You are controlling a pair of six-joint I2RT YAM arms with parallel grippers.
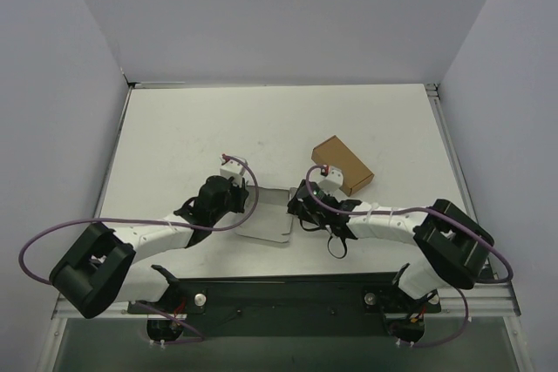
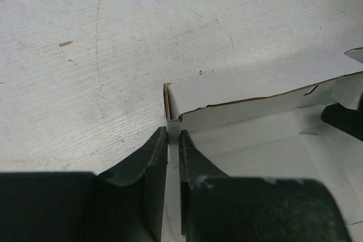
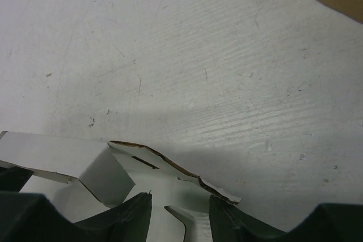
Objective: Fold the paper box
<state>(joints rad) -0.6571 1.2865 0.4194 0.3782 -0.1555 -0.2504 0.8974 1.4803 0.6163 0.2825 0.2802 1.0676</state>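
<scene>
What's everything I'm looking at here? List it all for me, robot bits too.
paper box: one, white-grey, partly folded, mid-table between the two grippers
brown box: one, brown, closed, on the table beyond the right gripper
table: one, white, scuffed, under everything
walls: three, pale grey, around the table
cables: two, purple, looping along the arms
left arm: one, white and black, near left
right arm: one, white and black, near right
left gripper: one, black, pinching a raised wall of the paper box
right gripper: one, black, fingers apart, a paper flap between them
</scene>
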